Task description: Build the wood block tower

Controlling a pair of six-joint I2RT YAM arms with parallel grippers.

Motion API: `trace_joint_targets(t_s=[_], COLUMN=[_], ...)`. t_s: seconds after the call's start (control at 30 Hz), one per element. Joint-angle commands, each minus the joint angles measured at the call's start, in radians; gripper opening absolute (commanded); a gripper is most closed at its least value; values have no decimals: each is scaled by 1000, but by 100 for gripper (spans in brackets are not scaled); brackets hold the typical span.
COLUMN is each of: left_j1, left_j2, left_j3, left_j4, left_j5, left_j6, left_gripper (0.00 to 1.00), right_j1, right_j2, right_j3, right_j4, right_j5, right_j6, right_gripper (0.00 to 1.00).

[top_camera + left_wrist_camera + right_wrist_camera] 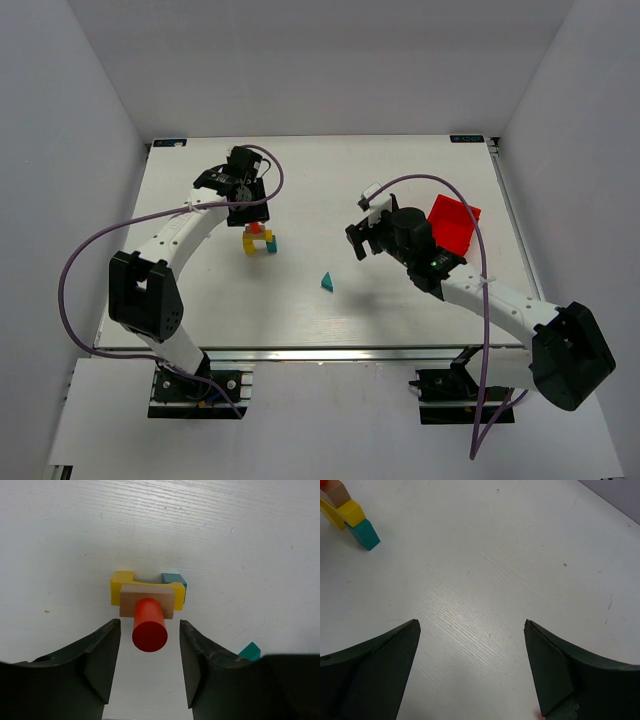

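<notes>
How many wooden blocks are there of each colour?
Yellow: 2, the yellow arch and the yellow block under its left end
Tan: 1, the tan block
Red: 1, the red cylinder
Teal: 2, the teal cube and the teal triangle
Total: 6 blocks

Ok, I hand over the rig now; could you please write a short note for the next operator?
Left gripper: open, jaws on either side of the red cylinder, not touching it.
Right gripper: open, empty, over bare table.
Done: yellow arch, tan block on it, red cylinder on top; teal cube under the arch's right end.
To do: teal triangle lies alone on the table, not yet placed.
</notes>
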Motion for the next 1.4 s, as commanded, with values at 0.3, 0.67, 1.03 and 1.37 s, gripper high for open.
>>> trace_joint_targets(t_s=[0.3, 0.67, 1.03, 1.37], left_j1=[-4, 0, 9, 14], left_j2=[-99, -399, -709, -795], left_j3=[-1, -59, -188, -234], left_j4=[15, -14, -184, -226], left_j5=[1, 24, -77, -97], left_j6=[-7, -42, -131, -151], left_gripper=[89, 98, 98, 98], right_j1=[-5, 36, 147, 190], right_j2=[-32, 44, 224, 353], right_j3=[-9, -6, -46, -69], right_j4=[6, -86, -12, 120], right_j5=[-81, -360, -254, -157], right_j6=[-26, 62, 89, 137], right_gripper=[89, 89, 87, 76])
